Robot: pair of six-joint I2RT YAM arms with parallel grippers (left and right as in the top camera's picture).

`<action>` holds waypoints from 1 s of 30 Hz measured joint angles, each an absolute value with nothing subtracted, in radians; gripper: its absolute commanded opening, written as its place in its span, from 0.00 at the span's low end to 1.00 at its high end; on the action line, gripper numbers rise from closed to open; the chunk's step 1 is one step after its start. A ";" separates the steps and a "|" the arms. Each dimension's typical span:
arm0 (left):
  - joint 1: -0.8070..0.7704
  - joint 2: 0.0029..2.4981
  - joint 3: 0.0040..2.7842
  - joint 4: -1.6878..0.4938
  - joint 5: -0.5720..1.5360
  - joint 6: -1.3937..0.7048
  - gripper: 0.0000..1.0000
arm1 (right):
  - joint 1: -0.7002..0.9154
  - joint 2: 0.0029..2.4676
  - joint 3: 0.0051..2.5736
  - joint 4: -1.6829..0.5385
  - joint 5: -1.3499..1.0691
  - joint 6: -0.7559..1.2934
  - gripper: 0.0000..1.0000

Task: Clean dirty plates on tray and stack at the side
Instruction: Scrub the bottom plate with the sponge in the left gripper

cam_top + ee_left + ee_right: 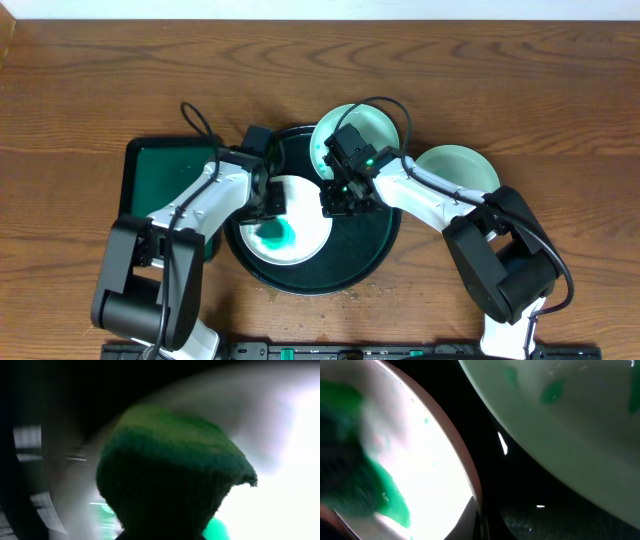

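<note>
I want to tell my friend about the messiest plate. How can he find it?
Look at the big round black tray mid-table. The plate lies inside its left half. Only it has a big teal blob.

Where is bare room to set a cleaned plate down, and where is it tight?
Free: wood beyond the black tray, left of the green tray, and right of the off-tray plate. Tight: the tray's middle around the smeared plate.
</note>
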State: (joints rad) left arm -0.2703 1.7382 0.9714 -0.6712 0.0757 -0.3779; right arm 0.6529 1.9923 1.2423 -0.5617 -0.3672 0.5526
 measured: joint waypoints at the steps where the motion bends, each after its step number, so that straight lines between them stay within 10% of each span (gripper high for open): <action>1: -0.269 1.738 0.972 -0.674 0.040 -0.397 0.07 | 0.653 1.992 1.242 -0.562 -0.367 0.553 0.01; 9: -0.277 1.738 0.974 -0.686 -0.025 -0.476 0.07 | 0.653 1.992 1.242 -0.562 -0.367 0.553 0.01; 20: -0.311 1.752 0.975 -0.759 0.439 -0.307 0.08 | 0.653 1.992 1.242 -0.562 -0.370 0.553 0.01; 30: -0.288 1.751 0.976 -0.517 0.202 -0.348 0.08 | 0.653 1.993 1.242 -0.562 -0.371 0.553 0.01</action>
